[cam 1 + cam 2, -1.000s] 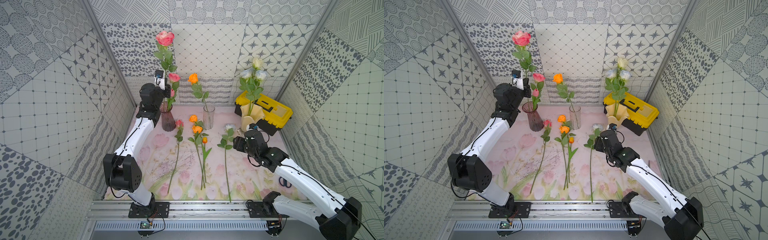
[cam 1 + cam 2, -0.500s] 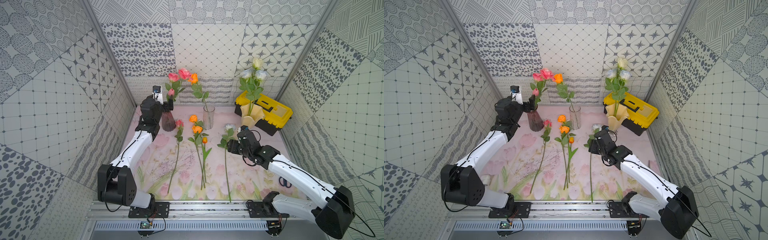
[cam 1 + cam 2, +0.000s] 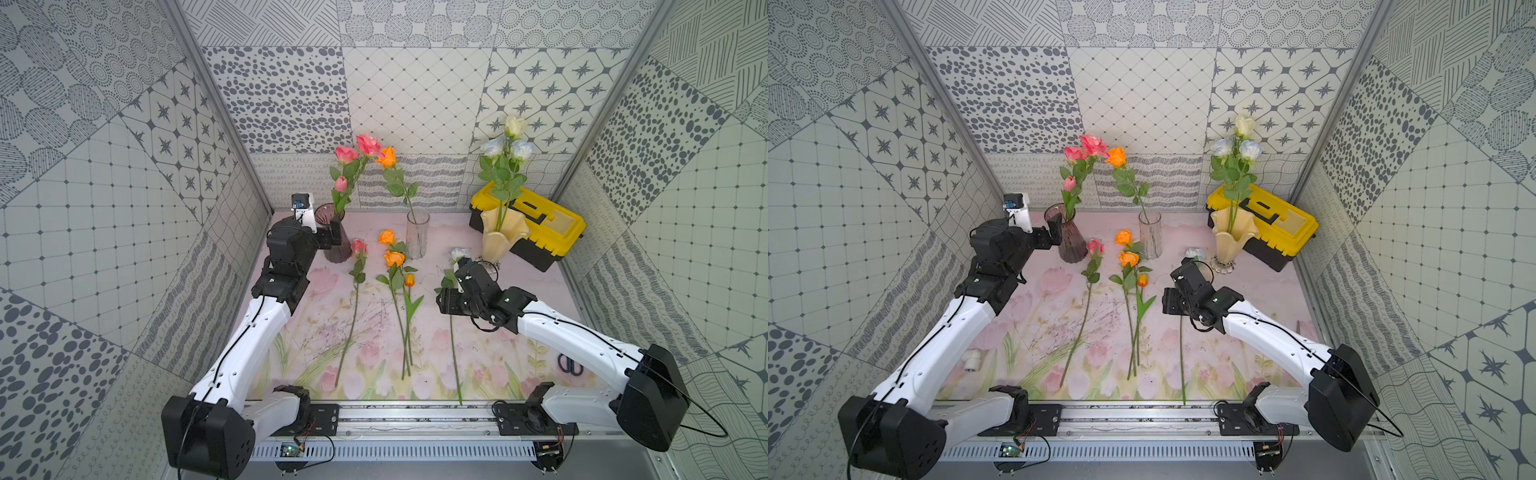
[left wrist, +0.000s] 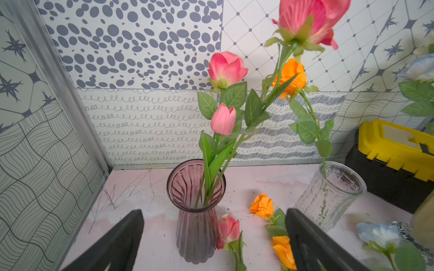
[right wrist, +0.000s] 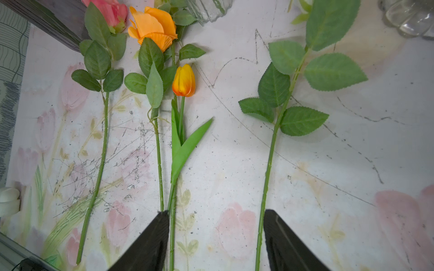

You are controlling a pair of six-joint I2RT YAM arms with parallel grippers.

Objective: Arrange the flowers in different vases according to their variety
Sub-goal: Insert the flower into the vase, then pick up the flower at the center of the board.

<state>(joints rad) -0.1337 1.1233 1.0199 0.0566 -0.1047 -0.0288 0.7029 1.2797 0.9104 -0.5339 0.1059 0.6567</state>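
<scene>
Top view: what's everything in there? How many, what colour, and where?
purple vase: one, purple ribbed glass, back left, holding three pink flowers.
clear vase: one, see-through glass, back middle, holding one tall orange rose.
cream vase: one, cream, back right, holding three white and pale-blue roses.
loose flowers: five, lying on the cloth: pink rose, two orange roses, orange tulip, white rose.
toolbox: one, yellow and black, back right, by the cream vase.
tablecloth: one, pink with painted tulips.
dark loops: two, maybe scissors handles, front right.
white roll: one, front left.
left hand: one, black, open, beside the purple vase.
right hand: one, black, open, over the loose stems.
</scene>
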